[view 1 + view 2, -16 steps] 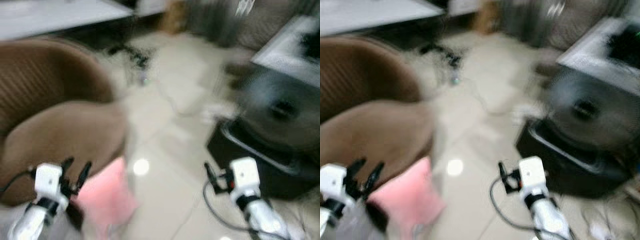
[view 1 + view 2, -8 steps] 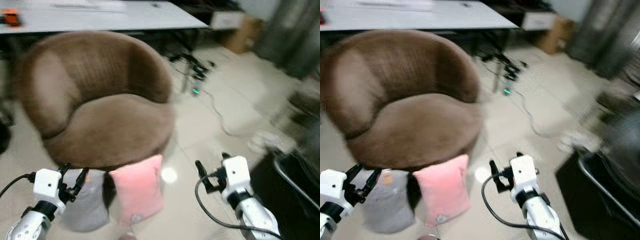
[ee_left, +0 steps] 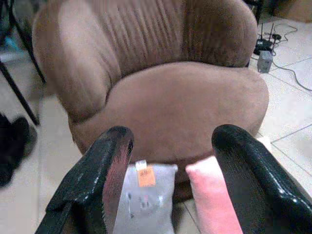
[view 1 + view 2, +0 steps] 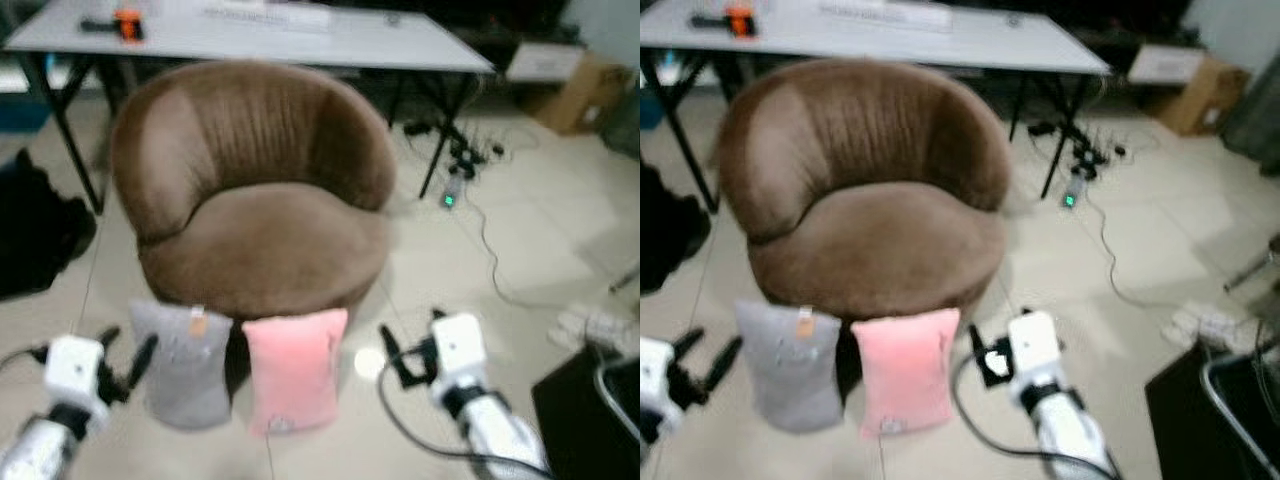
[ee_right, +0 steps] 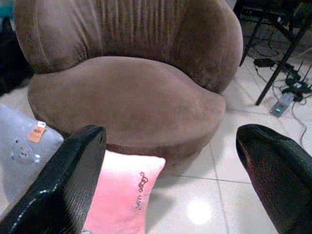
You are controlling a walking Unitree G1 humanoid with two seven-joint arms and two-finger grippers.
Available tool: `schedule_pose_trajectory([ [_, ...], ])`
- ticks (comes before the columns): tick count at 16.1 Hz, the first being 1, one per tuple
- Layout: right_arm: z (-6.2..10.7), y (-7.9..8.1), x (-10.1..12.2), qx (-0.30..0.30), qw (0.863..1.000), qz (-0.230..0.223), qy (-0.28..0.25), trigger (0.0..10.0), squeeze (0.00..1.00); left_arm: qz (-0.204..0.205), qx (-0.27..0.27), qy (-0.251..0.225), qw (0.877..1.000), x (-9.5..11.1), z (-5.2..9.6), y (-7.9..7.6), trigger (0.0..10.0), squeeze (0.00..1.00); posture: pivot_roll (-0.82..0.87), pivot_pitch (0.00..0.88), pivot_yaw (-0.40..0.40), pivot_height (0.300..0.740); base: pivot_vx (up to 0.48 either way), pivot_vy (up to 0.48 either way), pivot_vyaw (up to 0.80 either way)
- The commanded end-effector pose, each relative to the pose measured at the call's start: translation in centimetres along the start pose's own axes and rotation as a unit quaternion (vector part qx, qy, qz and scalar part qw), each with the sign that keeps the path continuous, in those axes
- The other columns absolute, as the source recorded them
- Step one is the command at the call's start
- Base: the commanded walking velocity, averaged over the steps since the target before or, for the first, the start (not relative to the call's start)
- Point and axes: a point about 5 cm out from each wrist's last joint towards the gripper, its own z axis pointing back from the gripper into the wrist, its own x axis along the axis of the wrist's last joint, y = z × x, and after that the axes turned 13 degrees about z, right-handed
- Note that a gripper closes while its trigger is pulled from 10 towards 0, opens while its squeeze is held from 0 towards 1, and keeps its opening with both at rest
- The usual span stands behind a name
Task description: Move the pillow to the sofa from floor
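— What am I looking at for floor and room?

— I see a pale tiled floor [image 4: 330,440] with a glare spot on it. A round brown sofa [image 4: 260,190] sits in front of a long grey tabletop [image 4: 300,30] on black legs. Cables and a power strip [image 4: 455,165] trail across the tiles to my right, with a cardboard box [image 4: 560,75] beyond.

— Count the pillows

— I count two, both standing on the floor and leaning against the sofa's front: one pink pillow [image 4: 293,368], one grey pillow [image 4: 185,360] with an orange tag just to its left, nearly touching.

— And the arms?

— Two. My left gripper [image 3: 170,175] and right gripper [image 5: 170,175] both hang low before the pillows, jaws spread wide, holding nothing
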Motion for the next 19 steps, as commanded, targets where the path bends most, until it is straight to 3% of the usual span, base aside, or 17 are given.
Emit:
schedule_pose_trajectory([
  [1,0.1,0.2,-0.2,-0.008,1.0,0.009,0.006,10.0,0.56,-0.001,-0.013,0.009,1.0,-0.5,-0.1,-0.5,10.0,0.0,0.04,0.033,0.024,0.74,0.0,0.0,0.0],
  [3,-0.3,1.6,0.1,-0.005,1.0,-0.001,-0.002,10.0,0.55,-0.009,-0.016,0.01,1.0,-0.6,0.0,-0.6,10.0,0.0,0.06,0.033,0.042,0.74,0.0,0.0,0.0],
  [9,-0.4,2.7,0.3,-0.004,1.0,-0.002,-0.006,10.0,0.55,-0.023,-0.018,0.01,1.0,-0.5,0.3,-0.7,10.0,0.0,0.08,0.056,0.057,0.74,0.0,0.0,0.0],
  [14,-0.5,5.2,1.2,-0.003,1.0,-0.02,-0.015,10.0,0.55,-0.039,-0.005,0.032,0.999,-0.7,0.8,0.8,10.0,0.0,0.12,0.073,0.136,0.74,0.0,0.0,0.0],
  [19,-0.7,5.4,1.3,0.007,1.0,-0.011,-0.02,10.0,0.55,-0.033,0.017,0.028,0.999,-0.8,0.8,1.5,10.0,0.0,0.12,0.065,0.094,0.74,0.0,-0.145,0.0],
])
